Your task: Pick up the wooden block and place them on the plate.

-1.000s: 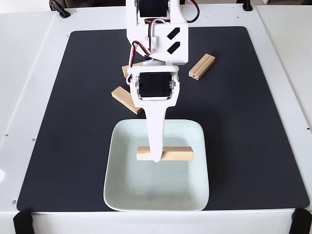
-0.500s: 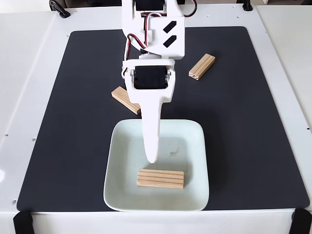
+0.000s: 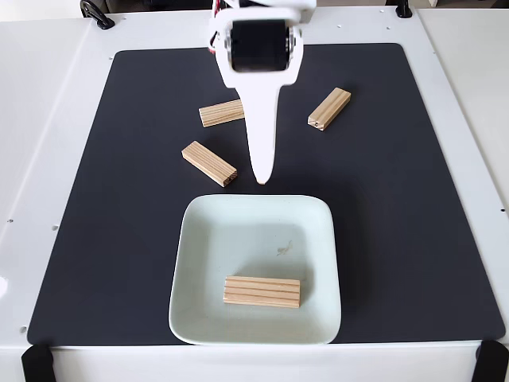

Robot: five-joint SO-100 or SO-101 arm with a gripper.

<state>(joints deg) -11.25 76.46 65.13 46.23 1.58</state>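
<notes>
Your gripper [image 3: 262, 177] points down the frame from the top centre, its white finger [image 3: 261, 135] tapering to a tip just above the plate's upper rim. From this angle you see one finger face-on, so you cannot tell how far the jaws are parted; nothing is in their grasp.

Just below the tip sits the plate [image 3: 199, 263] in the lower centre of the frame, with one block [image 3: 262, 291] lying flat in its lower part, long side across the frame.

Three more blocks lie on the black mat [image 3: 398, 199]: one [image 3: 221, 113] just left of the finger, one [image 3: 208, 163] lower left of it, angled, and one [image 3: 329, 108] to the right, tilted. The mat lies on a white table [image 3: 40, 95].
</notes>
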